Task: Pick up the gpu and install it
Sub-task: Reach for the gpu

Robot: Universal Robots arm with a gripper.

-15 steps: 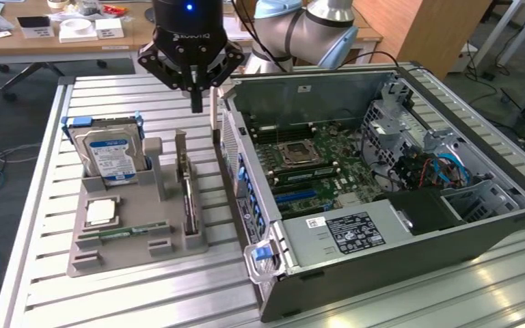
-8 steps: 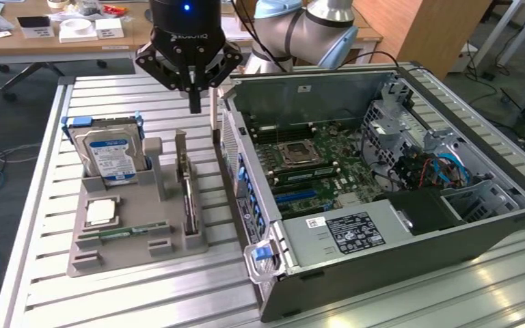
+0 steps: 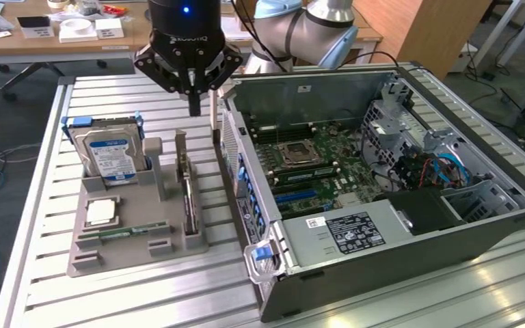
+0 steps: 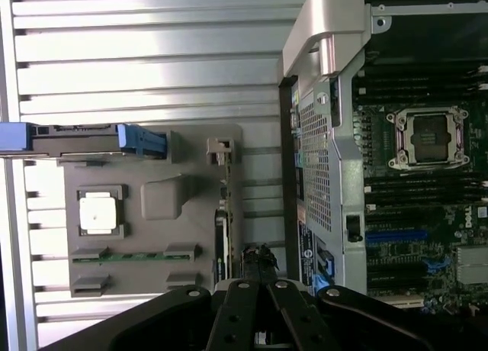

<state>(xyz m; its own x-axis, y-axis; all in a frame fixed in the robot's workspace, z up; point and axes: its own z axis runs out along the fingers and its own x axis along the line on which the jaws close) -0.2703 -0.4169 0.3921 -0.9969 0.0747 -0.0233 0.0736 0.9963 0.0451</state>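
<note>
Surface: slatted metal table (image 3: 107, 294), office desks behind

Item 1, grey holder tray (image 3: 117, 256), on the table at the exterior view's left. It holds a hard drive (image 3: 112, 157) with a blue-white label, standing up; a square silver processor chip (image 3: 101, 212) lying flat; a narrow green memory stick (image 3: 126, 232) standing on its long edge

Item 2, the gpu (image 3: 185, 184): thin dark circuit card standing on its long edge in a slot of the tray, on the side nearest the case. Edge-on from my wrist it reads as a slim dark blade. It is untouched

Item 3, open computer case (image 3: 381, 253), on its side beside the tray, motherboard (image 3: 317, 164) exposed, with an empty processor socket

Item 4, my gripper (image 3: 194, 102): fingers pressed together, empty, hanging high above the gpu's middle, close to the case wall
</note>
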